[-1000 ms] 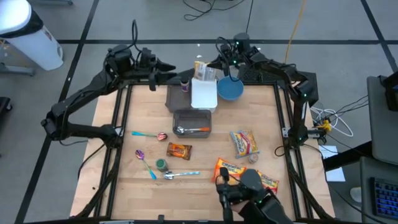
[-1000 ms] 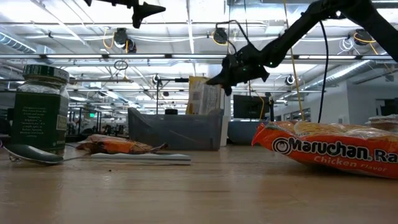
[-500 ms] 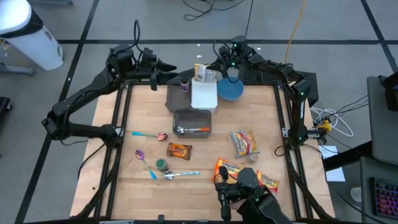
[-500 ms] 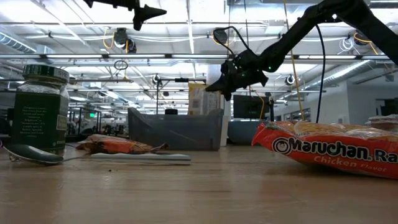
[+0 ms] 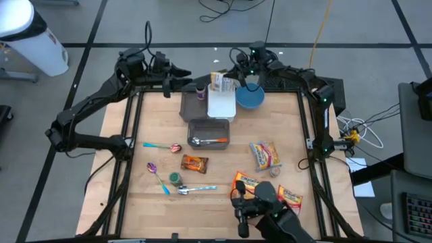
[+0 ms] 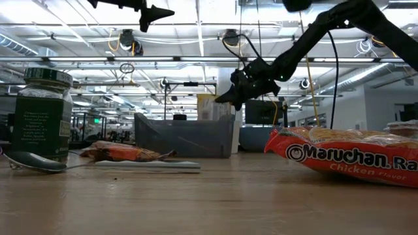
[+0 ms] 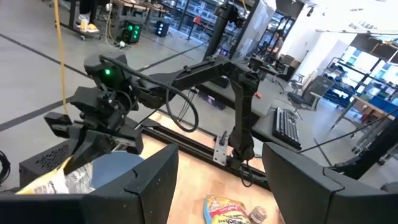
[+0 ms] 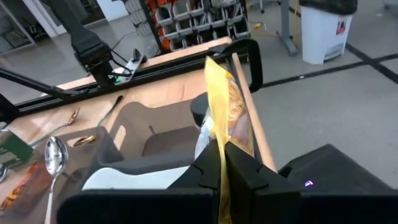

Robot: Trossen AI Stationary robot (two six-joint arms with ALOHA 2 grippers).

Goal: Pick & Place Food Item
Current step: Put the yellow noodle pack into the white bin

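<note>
Yellow snack bag point(image 8: 225, 118) sits clenched in my R tool point(image 8: 222, 167), which has sunk a little near the far counter point(image 5: 223, 162) edge over the white bin point(image 5: 221, 104), so drop looks near imo; L tool point(image 5: 183, 75) hangs released far-left.

- I work in a big open robotics lab or workshop, not a home.
- Beyond my left pincer stand desks with a keyboard point(image 7: 287, 126) and office chairs.
- Past my right pincer: racks of parts bins point(image 8: 186, 18) and a white waste bin point(image 8: 328, 28).
- Overhead run strip lights and hanging cables point(image 6: 196, 59); the grey floor point(image 5: 81, 27) carries taped lines.
</note>
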